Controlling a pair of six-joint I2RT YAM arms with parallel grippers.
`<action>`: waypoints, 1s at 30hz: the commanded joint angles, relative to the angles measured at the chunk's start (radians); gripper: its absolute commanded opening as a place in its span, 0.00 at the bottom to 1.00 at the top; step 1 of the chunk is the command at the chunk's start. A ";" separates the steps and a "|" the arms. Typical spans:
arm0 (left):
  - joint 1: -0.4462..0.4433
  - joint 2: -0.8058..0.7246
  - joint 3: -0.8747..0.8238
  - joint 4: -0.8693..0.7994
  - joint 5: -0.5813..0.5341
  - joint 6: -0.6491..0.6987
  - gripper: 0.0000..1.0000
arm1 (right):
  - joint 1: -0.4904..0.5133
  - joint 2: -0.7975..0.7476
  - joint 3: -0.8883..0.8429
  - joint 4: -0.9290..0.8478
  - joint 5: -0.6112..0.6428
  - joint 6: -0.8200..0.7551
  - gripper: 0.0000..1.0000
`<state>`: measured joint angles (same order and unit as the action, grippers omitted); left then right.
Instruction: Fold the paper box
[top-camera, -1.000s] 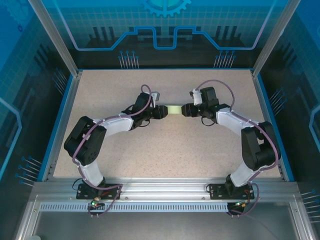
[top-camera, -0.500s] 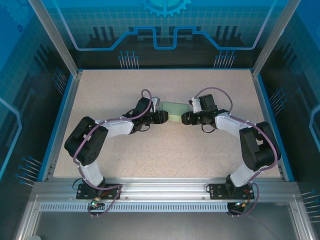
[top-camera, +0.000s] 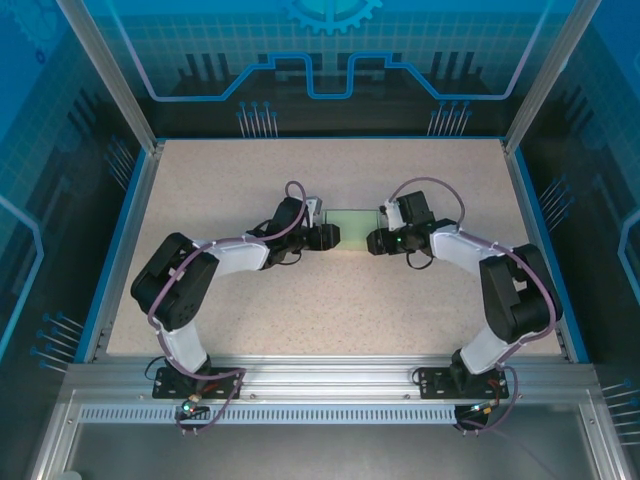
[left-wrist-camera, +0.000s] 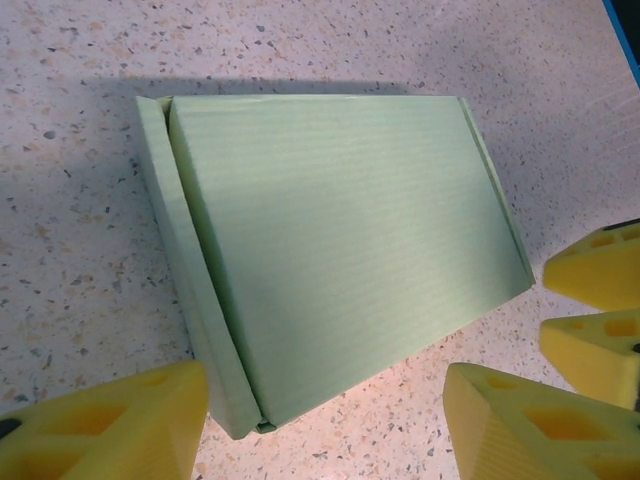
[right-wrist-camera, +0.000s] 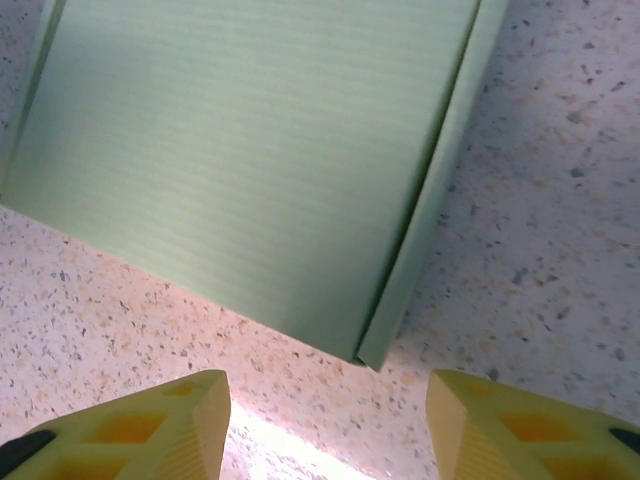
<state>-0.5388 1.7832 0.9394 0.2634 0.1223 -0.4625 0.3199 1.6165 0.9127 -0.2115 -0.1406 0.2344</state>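
The paper box (top-camera: 352, 221) is a closed, flat, pale mint-green rectangle lying on the speckled table between the two arms. My left gripper (top-camera: 334, 237) sits at its near-left corner, open, with nothing between its yellow fingers. In the left wrist view the paper box (left-wrist-camera: 330, 250) lies just beyond the left gripper (left-wrist-camera: 320, 440), its corner reaching toward the gap. My right gripper (top-camera: 372, 240) stands open at the near-right corner. In the right wrist view the paper box (right-wrist-camera: 250, 150) lies clear of the right gripper (right-wrist-camera: 330, 425).
The right gripper's yellow fingers (left-wrist-camera: 598, 310) show at the right edge of the left wrist view, close to the box's far corner. A blue rim (top-camera: 128, 240) bounds the speckled table (top-camera: 330, 310).
The box, held edge-up between both grippers a second ago, has tipped down and now lies flat on the table. Both grippers have opened wider and drawn slightly toward the near side.
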 joint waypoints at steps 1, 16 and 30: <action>0.000 -0.026 -0.013 -0.030 -0.027 0.040 0.66 | 0.003 -0.060 0.043 -0.073 0.060 -0.044 0.56; 0.019 -0.294 -0.077 -0.122 -0.275 0.236 0.75 | 0.010 -0.375 0.090 -0.193 0.340 -0.173 0.60; 0.101 -0.560 -0.263 -0.030 -0.547 0.394 0.99 | -0.101 -0.550 -0.016 -0.136 0.560 -0.108 1.00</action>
<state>-0.4648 1.2629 0.7055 0.1890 -0.3515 -0.1184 0.2489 1.0889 0.9379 -0.3717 0.3542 0.0891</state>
